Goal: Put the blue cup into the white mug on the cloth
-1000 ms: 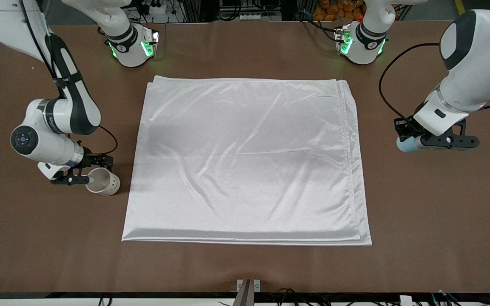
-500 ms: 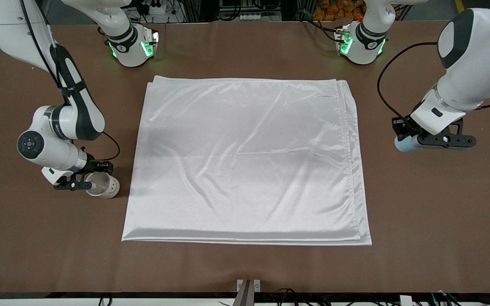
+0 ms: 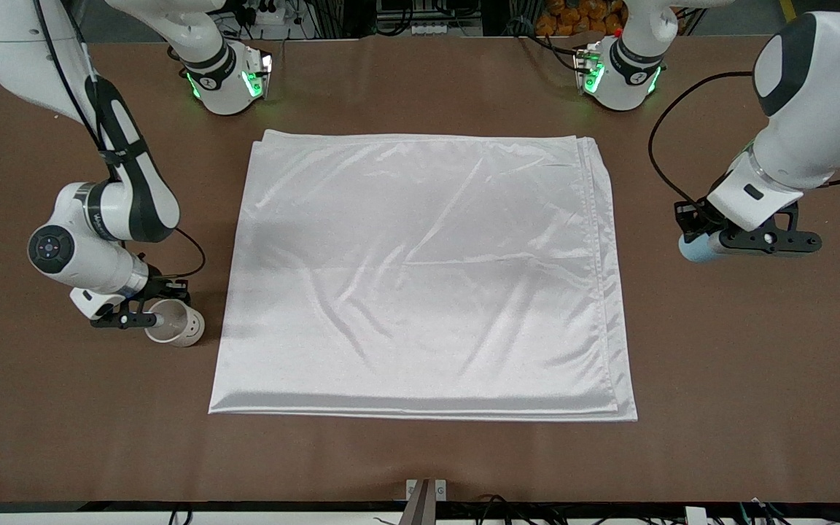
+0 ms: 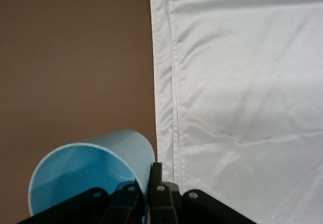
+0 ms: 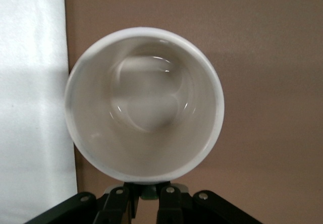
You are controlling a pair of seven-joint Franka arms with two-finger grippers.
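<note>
The white mug (image 3: 176, 325) is in my right gripper (image 3: 149, 319), which is shut on it at the side, low over the bare table beside the cloth's edge at the right arm's end. The right wrist view looks down into the empty mug (image 5: 144, 105), with the gripper (image 5: 149, 196) at its rim. My left gripper (image 3: 712, 243) is shut on the wall of the blue cup (image 3: 693, 249), high over the table beside the cloth's edge at the left arm's end. The left wrist view shows the cup (image 4: 91, 168) pinched at its rim by the gripper (image 4: 149, 186). The white cloth (image 3: 420, 277) lies flat mid-table.
The brown table (image 3: 420, 452) surrounds the cloth. Both arm bases (image 3: 227, 80) stand at the table's back edge. The cloth's edge shows in the left wrist view (image 4: 242, 82) and the right wrist view (image 5: 30, 108).
My right gripper has moved with the mug slightly toward the front camera and lower. My left gripper with the blue cup has hardly moved.
</note>
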